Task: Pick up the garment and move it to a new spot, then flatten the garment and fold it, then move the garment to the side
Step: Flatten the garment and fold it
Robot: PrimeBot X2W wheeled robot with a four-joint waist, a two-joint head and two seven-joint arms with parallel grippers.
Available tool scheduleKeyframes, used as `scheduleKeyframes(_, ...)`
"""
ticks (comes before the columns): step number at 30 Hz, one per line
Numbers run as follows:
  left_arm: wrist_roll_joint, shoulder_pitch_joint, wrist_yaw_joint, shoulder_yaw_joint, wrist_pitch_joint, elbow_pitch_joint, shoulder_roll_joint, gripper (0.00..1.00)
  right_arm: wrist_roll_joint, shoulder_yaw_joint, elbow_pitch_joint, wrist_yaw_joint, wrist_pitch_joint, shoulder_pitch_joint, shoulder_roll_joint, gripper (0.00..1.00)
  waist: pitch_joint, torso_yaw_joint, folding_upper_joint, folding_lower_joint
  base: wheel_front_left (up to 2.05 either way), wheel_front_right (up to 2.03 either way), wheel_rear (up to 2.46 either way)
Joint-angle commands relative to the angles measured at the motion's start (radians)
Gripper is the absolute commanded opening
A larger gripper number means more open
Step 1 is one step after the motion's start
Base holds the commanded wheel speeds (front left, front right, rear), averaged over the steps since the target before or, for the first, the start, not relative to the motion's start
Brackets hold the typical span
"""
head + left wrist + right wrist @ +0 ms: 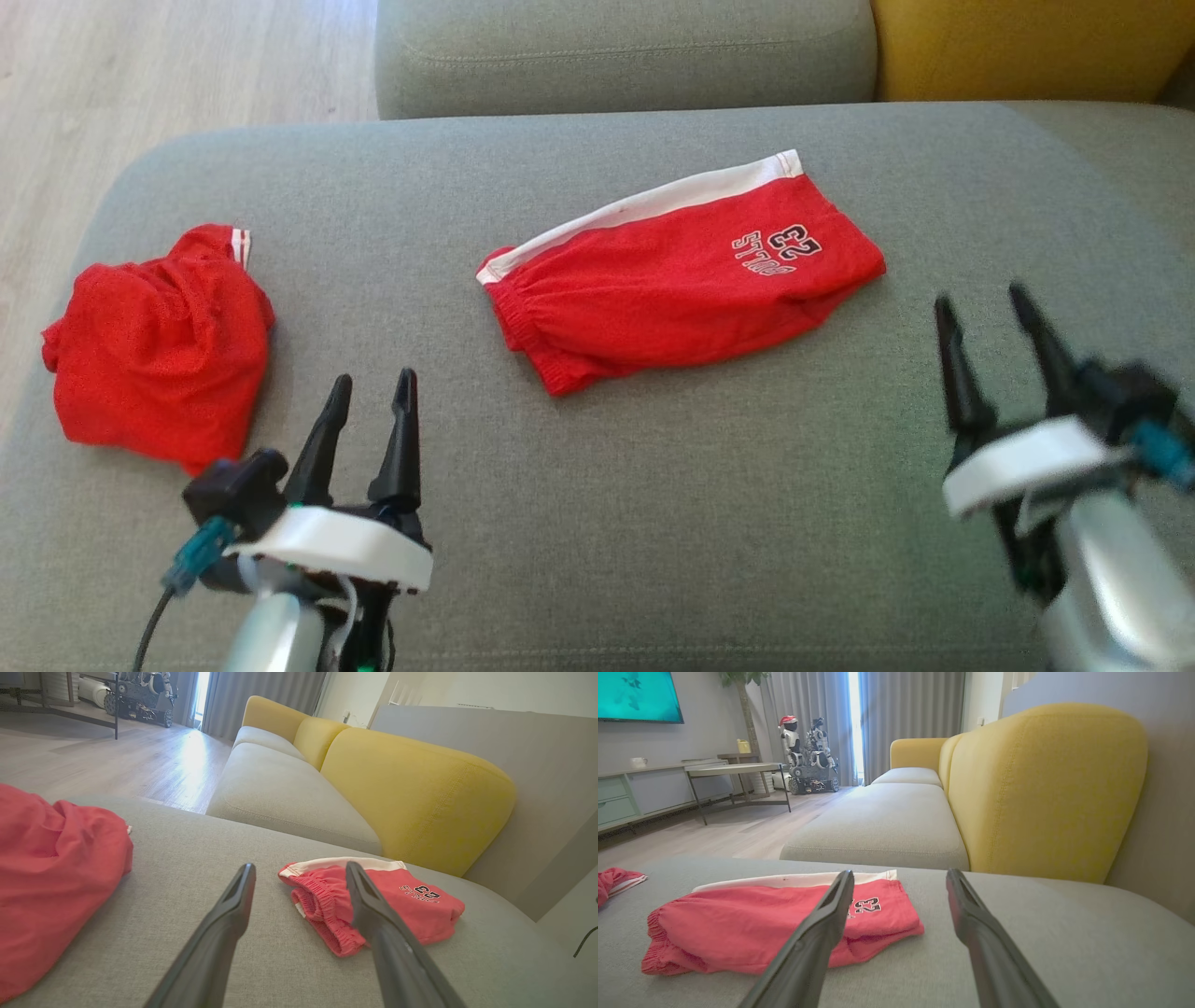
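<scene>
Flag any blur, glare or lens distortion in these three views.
Head view: right hand smeared with motion blur, left hand crisp, overall soft. Left wrist view: glare washes out the floor; wide-angle bows the sofa. Right wrist view: window blown out, shorts sharp.

Right gripper (980, 297), right of shorts (681, 271): motion-blurred; forearm cut by bottom edge. Small lettering under shorts' number: illegible. Crumpled red garment (51, 886), left of shorts: cut by frame edge in both wrist views. Left gripper (299, 864) finger (373, 914) hides part of shorts' waistband in left wrist view.
</scene>
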Motion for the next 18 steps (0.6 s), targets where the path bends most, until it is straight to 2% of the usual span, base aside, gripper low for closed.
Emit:
scheduleKeyframes(1,0.010,-0.034,-0.006,0.043,-0.012,-0.045,0.003,1.00,-0.018,0.001,-0.048,-0.001,-0.013,-0.011,0.013,1.00,0.001,0.000,-0.0001,0.0001,0.00,0.00,0.00)
scheduleKeyframes(7,0.021,-0.004,-0.020,0.071,-0.012,-0.088,-0.003,1.00,-0.123,-0.098,-0.172,-0.001,-0.003,0.106,0.115,1.00,0.015,0.003,-0.0001,0.0001,0.00,0.00,0.00)
scheduleKeyframes(18,0.019,-0.003,-0.014,0.044,-0.012,-0.104,-0.003,1.00,-0.173,-0.141,-0.252,-0.001,0.048,0.162,0.171,1.00,0.030,0.013,-0.0001,0.0001,0.00,0.00,0.00)
